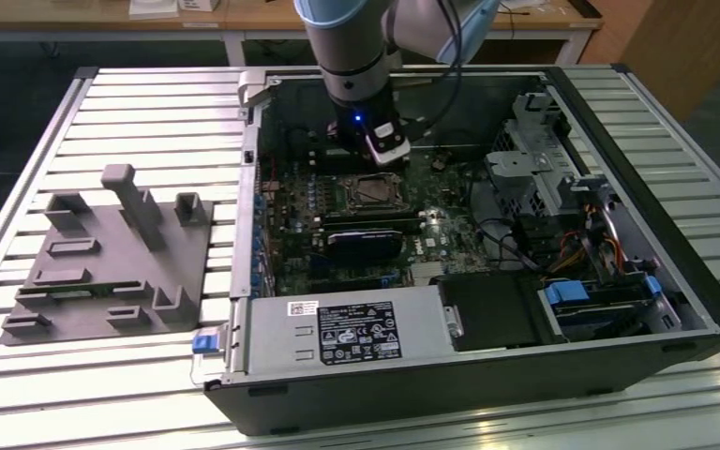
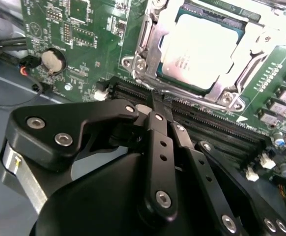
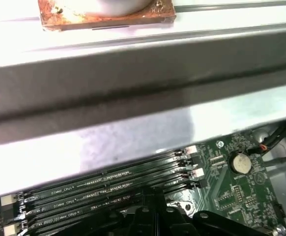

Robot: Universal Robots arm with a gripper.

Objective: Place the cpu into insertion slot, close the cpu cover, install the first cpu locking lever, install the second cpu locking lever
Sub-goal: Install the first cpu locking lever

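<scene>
The cpu (image 2: 197, 49) lies flat in the insertion slot (image 1: 370, 192) on the green motherboard, its pale metal face up. The cpu cover (image 2: 150, 42) is down around it as a silvery frame, with the chip showing through its window. A thin wire locking lever (image 2: 202, 97) runs along the socket's edge nearest my gripper. My gripper (image 2: 155, 101) is shut, its black tips together right at that lever's end; I cannot tell whether they touch it. In the exterior view the gripper (image 1: 385, 155) hangs inside the open computer case, just behind the socket. The fingertips (image 3: 156, 199) sit over the memory slots.
Long black memory slots (image 2: 221, 128) run beside the socket under my fingers. A coin battery (image 2: 52, 60) sits further along the board. The case's metal wall (image 3: 133, 73) rises close by. A grey fixture (image 1: 116, 253) stands on the slatted table at the exterior view's left.
</scene>
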